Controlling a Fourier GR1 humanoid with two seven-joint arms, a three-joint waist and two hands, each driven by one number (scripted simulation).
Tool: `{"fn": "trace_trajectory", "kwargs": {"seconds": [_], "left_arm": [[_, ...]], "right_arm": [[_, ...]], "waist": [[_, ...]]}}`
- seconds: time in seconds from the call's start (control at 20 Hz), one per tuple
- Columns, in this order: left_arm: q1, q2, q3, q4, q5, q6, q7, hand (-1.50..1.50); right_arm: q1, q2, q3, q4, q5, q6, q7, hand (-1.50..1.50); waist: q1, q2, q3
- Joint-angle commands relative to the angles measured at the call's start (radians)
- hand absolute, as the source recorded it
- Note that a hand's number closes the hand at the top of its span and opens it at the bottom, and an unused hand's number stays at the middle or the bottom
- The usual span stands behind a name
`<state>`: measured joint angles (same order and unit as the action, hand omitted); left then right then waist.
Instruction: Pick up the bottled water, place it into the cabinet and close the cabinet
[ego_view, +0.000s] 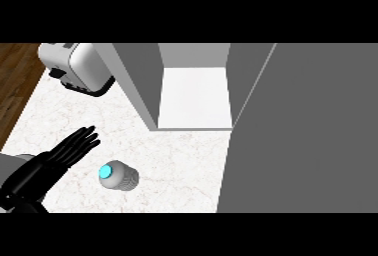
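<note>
I am looking steeply down at a pale marble counter (177, 150). The bottled water (118, 175) stands upright on it, low and left of centre, so I see mainly its blue cap (106, 172) and grey ribbed shoulder. Its long axis runs roughly vertical, toward my camera, with the cap facing up and leaning slightly left in this view.

My left hand (63, 152) comes in from the lower left, fingers straight and spread apart, holding nothing. It sits just beside the bottle, to its left, not touching as far as I can tell. My right hand is not in view.

Ahead, the cabinet (193, 95) stands open, its white floor visible between grey walls. A large grey panel (303, 130), which I take to be the cabinet door, fills the right side. A toaster (81, 67) sits at the upper left.

Risks, as I judge them: an upright bottle may tip if my straight fingers brush its side before curling round it. The cabinet's left wall could also catch the bottle on the way in.
</note>
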<state>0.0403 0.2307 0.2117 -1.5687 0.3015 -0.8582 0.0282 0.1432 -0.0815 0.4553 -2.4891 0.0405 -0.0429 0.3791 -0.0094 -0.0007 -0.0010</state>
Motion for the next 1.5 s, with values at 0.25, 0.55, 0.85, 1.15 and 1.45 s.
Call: {"fn": "trace_trajectory", "kwargs": {"seconds": [0.25,0.55,0.85,1.15,1.45], "left_arm": [[-0.092,-0.007,0.007,0.358,-0.284,0.003,-0.296,-1.50],[-0.194,0.025,-0.029,0.569,-0.387,0.023,-0.456,-1.50],[-0.250,-0.027,-0.089,0.768,-0.472,0.125,-0.616,-1.50],[-0.322,-0.025,-0.104,0.931,-0.505,0.199,-0.768,-1.50],[-0.372,-0.038,-0.115,1.079,-0.513,0.242,-0.892,-1.50]], "right_arm": [[0.030,-0.020,0.089,-0.083,0.126,-0.043,0.029,-1.50],[0.059,-0.073,0.082,-0.133,0.093,-0.047,0.028,-1.50],[-0.020,-0.070,0.041,-0.133,0.080,-0.068,0.079,-1.50],[-0.047,-0.093,-0.037,-0.141,-0.002,-0.066,0.113,-1.50],[-0.031,-0.083,0.012,-0.034,0.038,-0.077,0.009,-1.50]], "waist": [[-0.008,0.000,-0.001],[-0.018,0.001,-0.001],[-0.017,0.003,-0.002],[-0.014,0.005,-0.002],[-0.013,0.006,-0.002]]}}
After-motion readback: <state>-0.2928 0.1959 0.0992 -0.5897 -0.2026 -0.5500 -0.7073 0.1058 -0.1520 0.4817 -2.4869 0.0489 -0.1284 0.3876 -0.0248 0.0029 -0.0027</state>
